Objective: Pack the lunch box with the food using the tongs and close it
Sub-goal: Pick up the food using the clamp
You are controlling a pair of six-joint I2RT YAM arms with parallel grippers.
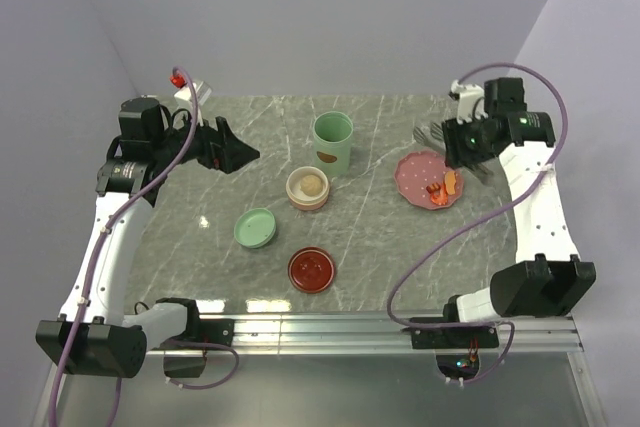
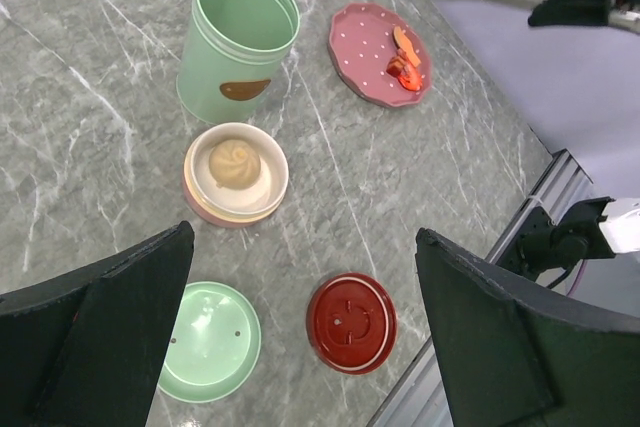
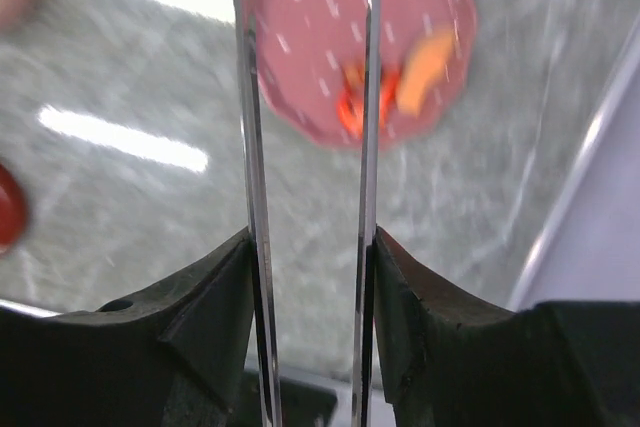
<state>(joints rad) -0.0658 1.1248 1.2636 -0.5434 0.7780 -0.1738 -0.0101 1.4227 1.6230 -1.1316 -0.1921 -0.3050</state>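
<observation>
I am gripping the long, thin silver metal tongs (image 3: 369, 97) in my right claw (image 3: 310, 267), their arms held nearly level and reaching past the small reddish and orange food pieces (image 3: 420, 82) on the pink dotted plate (image 3: 300, 27). My left claw (image 2: 305, 317) is hanging open, holding nothing. Squeezing unevenly risks the tongs twisting in my grasp and flicking a piece off the plate.

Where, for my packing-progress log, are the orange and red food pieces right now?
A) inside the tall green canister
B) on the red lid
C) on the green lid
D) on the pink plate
D: the food pieces lie together on the pink plate, near its edge, in both the top and left wrist views.
</observation>
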